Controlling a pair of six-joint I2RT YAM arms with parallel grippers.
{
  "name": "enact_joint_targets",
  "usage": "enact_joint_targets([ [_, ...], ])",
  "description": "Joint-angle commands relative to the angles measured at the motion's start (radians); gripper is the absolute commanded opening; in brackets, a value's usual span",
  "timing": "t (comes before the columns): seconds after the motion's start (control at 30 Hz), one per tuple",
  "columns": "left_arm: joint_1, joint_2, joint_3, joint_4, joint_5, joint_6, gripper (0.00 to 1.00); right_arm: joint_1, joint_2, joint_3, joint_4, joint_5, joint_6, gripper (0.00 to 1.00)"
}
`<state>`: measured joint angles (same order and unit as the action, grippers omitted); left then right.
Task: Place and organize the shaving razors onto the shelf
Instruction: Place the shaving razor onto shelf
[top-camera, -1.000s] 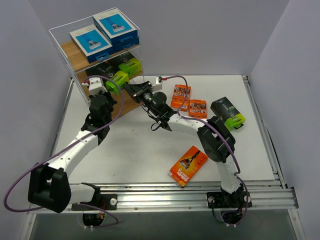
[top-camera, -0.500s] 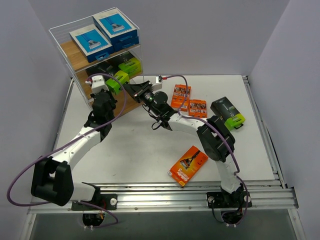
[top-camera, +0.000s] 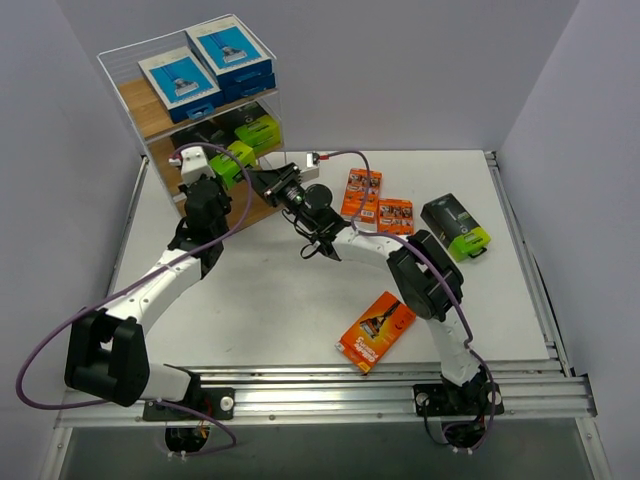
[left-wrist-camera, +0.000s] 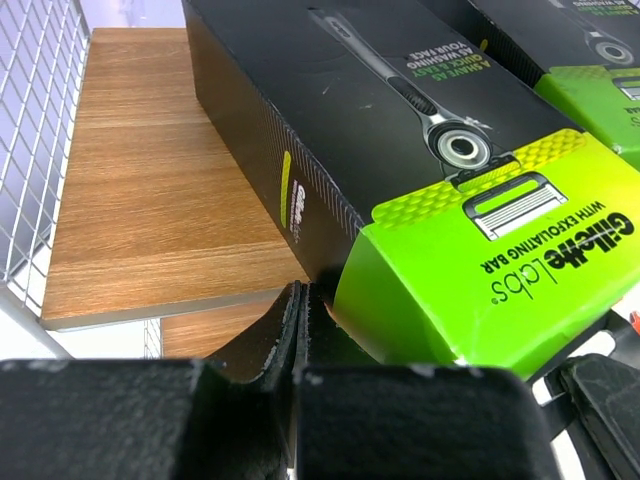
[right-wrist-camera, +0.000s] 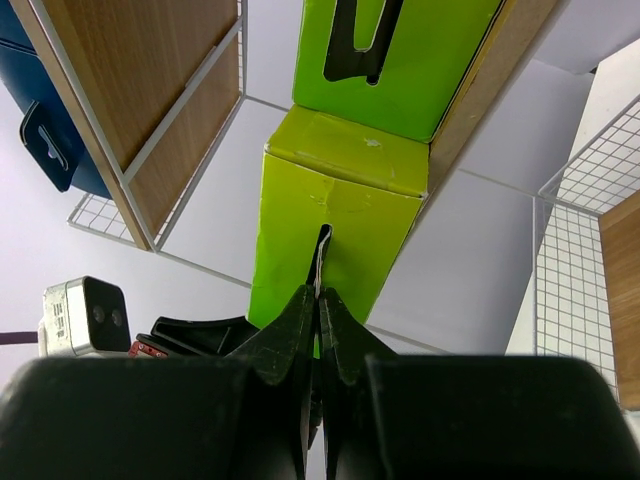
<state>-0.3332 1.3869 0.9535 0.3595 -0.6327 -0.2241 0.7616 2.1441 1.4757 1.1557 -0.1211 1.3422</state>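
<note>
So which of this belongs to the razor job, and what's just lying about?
Job: shelf; blue packs on top; black-and-green packs, shelved and on the table; three orange packs.
Lying about: purple cables, metal rail.

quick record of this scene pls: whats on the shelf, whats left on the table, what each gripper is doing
shelf: wire-and-wood rack, far left of the table
top tier: blue-and-white packs
middle tier: two black-and-green packs; front pack overhangs the board edge, second pack beside it
left gripper: shut, holding nothing, tips at the front pack's lower corner
right gripper: shut, holding the front pack's hang tab, tips at its lime-green end
on table: large orange pack, two small orange packs, loose black-and-green pack
</note>
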Motion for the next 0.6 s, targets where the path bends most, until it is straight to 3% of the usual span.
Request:
enact_joint_targets([
  [0.0,0.033,-0.003,0.071,0.064,-0.065,0.008,0.02,0.012,0.02,0.047,0.038,-0.048,-0.014,0.0],
  [0.13,0.033,-0.015,0.082,0.022,-0.078,-0.017,0.04,0.01,0.028,0.067,0.038,-0.061,-0.021,0.0],
  [0.27,0.033,-0.041,0.076,-0.029,-0.078,-0.049,0.28,0.012,0.031,0.08,0.038,-0.063,-0.02,0.0],
  [0.4,0.033,-0.098,0.053,-0.068,-0.071,-0.067,0.43,0.012,0.028,0.083,0.036,-0.057,-0.021,0.0],
  [0.57,0.033,-0.175,0.039,-0.165,-0.044,-0.107,0.54,0.016,0.02,0.093,0.015,-0.055,-0.031,0.0],
])
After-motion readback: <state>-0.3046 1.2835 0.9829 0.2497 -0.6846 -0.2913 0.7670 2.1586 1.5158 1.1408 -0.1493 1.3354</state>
